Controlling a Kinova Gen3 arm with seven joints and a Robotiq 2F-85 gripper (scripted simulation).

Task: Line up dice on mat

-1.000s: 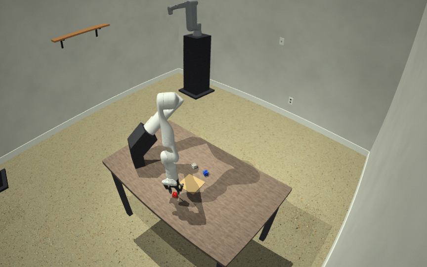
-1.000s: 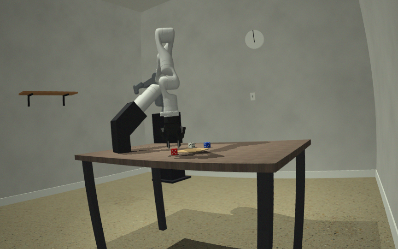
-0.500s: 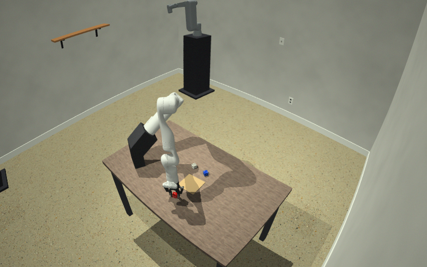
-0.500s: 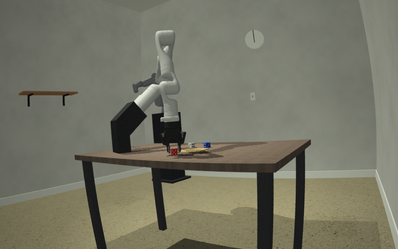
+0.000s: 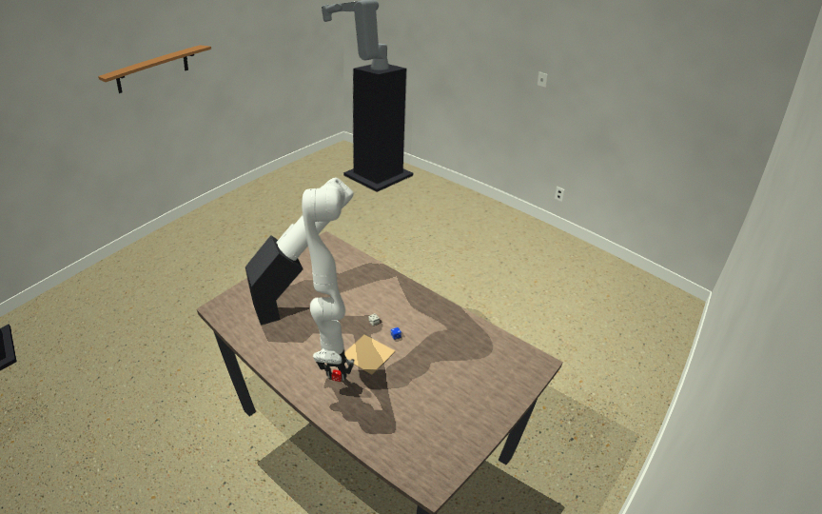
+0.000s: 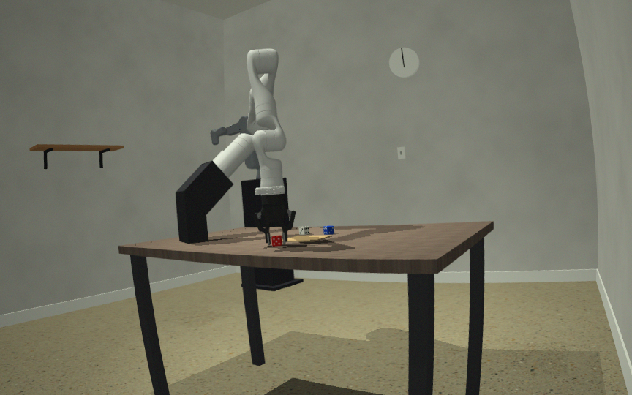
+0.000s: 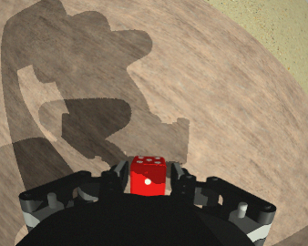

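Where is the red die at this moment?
The red die sits on the table between the fingers of the claw, just off the near-left corner of the tan mat in the top view; the white and blue dice lie beyond the mat.

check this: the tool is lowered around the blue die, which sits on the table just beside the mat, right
Not quite. The die between the fingers of the tool is the red die, as the wrist view shows. The rest holds: it sits on the table just beside the mat. The blue die lies apart, past the mat.
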